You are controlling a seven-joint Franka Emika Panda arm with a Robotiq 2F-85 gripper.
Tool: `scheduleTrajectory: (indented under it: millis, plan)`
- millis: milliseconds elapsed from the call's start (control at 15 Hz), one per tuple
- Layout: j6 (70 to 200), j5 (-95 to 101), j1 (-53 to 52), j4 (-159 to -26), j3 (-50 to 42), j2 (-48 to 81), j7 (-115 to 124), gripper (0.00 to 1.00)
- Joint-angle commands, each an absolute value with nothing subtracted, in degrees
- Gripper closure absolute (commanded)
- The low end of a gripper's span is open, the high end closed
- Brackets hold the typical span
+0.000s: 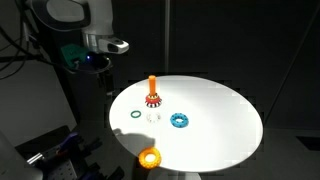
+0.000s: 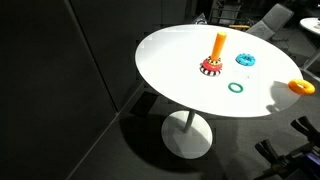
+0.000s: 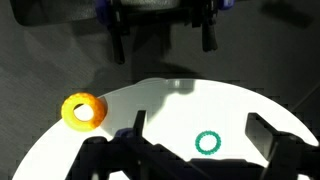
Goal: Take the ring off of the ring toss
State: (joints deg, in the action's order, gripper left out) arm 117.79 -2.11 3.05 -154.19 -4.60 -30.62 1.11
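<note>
The red notched ring [image 1: 153,100] lies around the foot of the upright orange peg [image 1: 152,84] near the middle of the white round table [image 1: 230,120]. Both also show in an exterior view, ring [image 2: 211,68] and peg [image 2: 219,42]. My gripper [image 1: 92,60] hangs high above the table's edge, well away from the peg. In the wrist view its fingers [image 3: 200,130] are wide apart and empty. The peg and red ring are out of the wrist view.
A blue notched ring [image 1: 180,121] [image 2: 245,60] and a thin green ring [image 1: 135,114] [image 2: 236,87] [image 3: 207,143] lie near the peg. A yellow-orange ring [image 1: 150,157] [image 2: 300,86] [image 3: 83,111] sits at the table's edge. Dark surroundings.
</note>
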Motion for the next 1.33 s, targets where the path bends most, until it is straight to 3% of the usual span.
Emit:
scheduleTrajectory:
  millis: [0, 1000, 1267]
  plan:
    - [123.0, -3.16, 2.95, -150.86, -4.19, -24.25, 1.09, 0.0]
    - [142.92, -6.83, 1.64, -136.49, -2.89, -0.75, 1.21, 0.0]
    - [144.43, -6.05, 1.92, -137.17, -2.73, -0.25, 1.31, 0.0]
